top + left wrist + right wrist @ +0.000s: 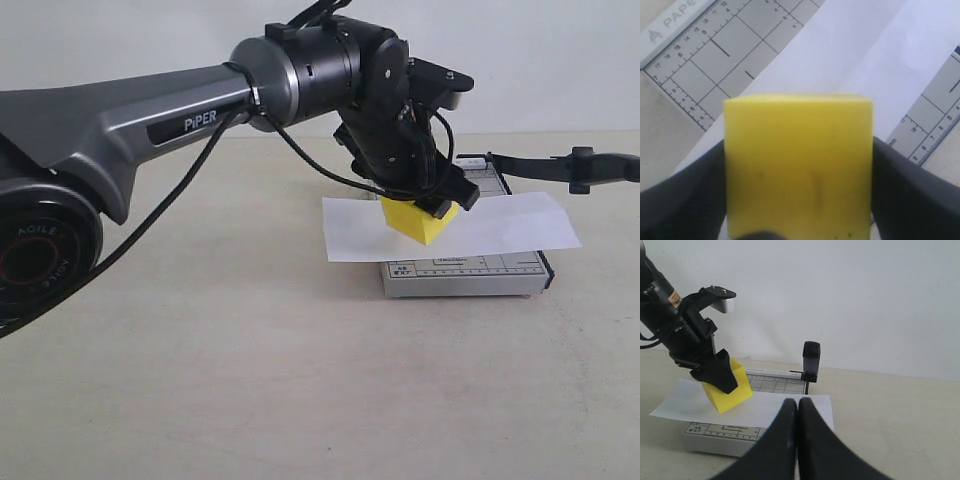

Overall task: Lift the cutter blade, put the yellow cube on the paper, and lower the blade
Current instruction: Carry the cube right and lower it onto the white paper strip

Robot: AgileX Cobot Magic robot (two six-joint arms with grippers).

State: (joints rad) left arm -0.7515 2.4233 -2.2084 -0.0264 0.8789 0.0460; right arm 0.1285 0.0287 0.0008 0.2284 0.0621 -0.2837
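The left claw point(422, 212) pinches the yellow cube point(408, 226) by two opposite faces and holds it tilted, one corner down over the paper point(515, 225) that lies across the grey cutter base point(470, 276) on the desk point(250, 380); whether that corner touches the sheet cannot be told. The cutter blade point(565, 166), raised at the cube's three o'clock, seems held clear to leave room for the set-down. The right claw point(798, 403), pressed together and empty, sits apart, likely placed to lower it.

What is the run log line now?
left tool: holds yellow cube over paper | right tool: shut | cutter blade: raised
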